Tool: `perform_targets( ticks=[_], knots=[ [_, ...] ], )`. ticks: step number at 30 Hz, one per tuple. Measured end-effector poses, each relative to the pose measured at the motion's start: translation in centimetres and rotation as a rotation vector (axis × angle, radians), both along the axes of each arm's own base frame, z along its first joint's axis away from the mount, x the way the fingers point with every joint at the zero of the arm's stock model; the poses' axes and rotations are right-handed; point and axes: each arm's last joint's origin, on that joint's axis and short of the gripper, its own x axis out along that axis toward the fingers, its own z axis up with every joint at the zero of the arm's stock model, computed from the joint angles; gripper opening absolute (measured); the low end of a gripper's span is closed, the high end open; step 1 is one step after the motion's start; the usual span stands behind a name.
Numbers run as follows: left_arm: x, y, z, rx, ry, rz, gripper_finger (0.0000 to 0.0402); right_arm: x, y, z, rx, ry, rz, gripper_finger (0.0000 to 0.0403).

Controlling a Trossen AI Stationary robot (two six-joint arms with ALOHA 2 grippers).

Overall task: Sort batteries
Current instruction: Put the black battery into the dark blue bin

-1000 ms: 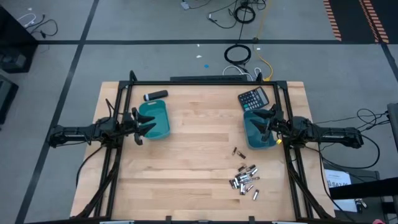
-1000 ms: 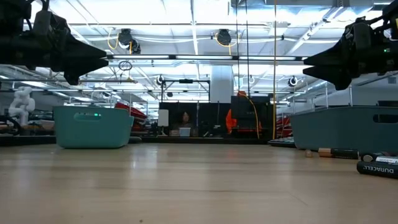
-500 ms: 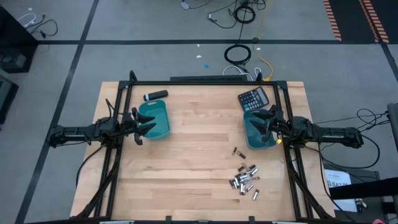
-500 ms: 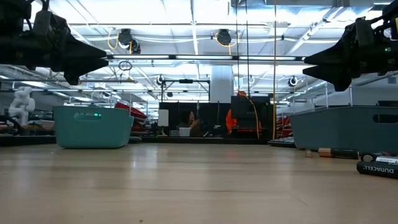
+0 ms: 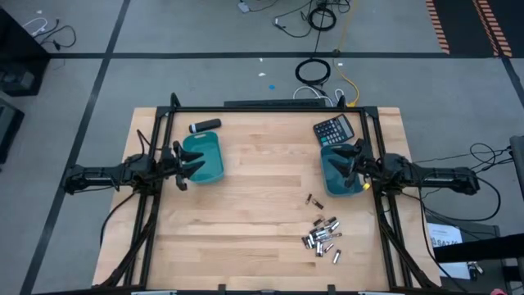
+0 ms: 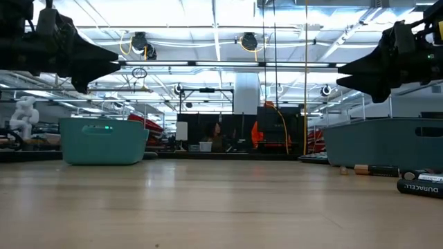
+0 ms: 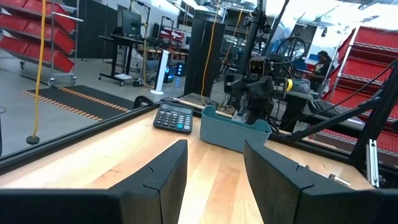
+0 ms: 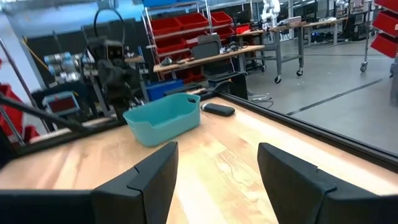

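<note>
Several small silvery and dark batteries [image 5: 321, 238] lie loose on the wood near the table's near right part; two batteries lie apart, closer to the right bin. In the low view batteries [image 6: 419, 185] lie at the right. A teal bin [image 5: 204, 157] stands at the left and another teal bin [image 5: 337, 171] at the right. My left gripper [image 5: 190, 161] hovers open over the left bin's left rim. My right gripper [image 5: 352, 162] hovers open over the right bin. The open left gripper [image 7: 214, 180] and the open right gripper [image 8: 217, 180] hold nothing.
A dark calculator [image 5: 334, 129] lies beyond the right bin near the far edge. A black cylinder with a white tip [image 5: 205, 125] lies beyond the left bin. Bare wood stretches between the bins and across the table's near left part [image 5: 221, 238].
</note>
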Motion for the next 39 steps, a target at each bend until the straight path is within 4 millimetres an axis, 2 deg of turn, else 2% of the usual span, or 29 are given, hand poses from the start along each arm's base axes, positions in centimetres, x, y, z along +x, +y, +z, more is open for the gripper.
perform_targets(
  ticks=[6,10,12,18,22,28,32,36,39],
  knots=[
    [-0.1,0.0,0.7,-0.054,-0.089,-0.004,0.0169,0.2,0.1,-0.2,-0.009,0.026,0.048,0.0212],
    [-0.3,0.0,1.7,-0.080,-0.064,-0.009,0.0169,0.2,0.3,0.0,0.017,0.046,0.128,0.0212],
    [-0.3,0.0,2.4,-0.090,-0.041,-0.005,0.0169,0.1,0.4,0.9,0.026,0.057,0.149,0.0212],
    [0.8,0.1,5.0,-0.102,0.100,0.027,0.0169,0.3,0.6,5.4,-0.014,0.146,0.168,0.0212],
    [2.9,0.1,6.7,-0.081,0.211,0.031,0.0169,1.9,0.9,7.9,-0.033,0.212,0.199,0.0212],
    [6.4,-0.2,8.3,0.006,0.344,0.000,0.0169,5.8,1.9,9.8,-0.047,0.359,0.272,0.0212],
    [7.9,-0.8,9.3,0.038,0.366,-0.029,0.0169,7.5,3.0,10.7,-0.009,0.471,0.311,0.0212],
    [8.6,-1.4,10.1,0.067,0.366,-0.065,0.0169,8.0,4.2,10.7,0.039,0.615,0.267,0.0212],
    [8.8,-1.7,10.1,0.123,0.375,-0.085,0.0169,8.3,5.1,10.6,0.091,0.658,0.272,0.0212]
  ],
)
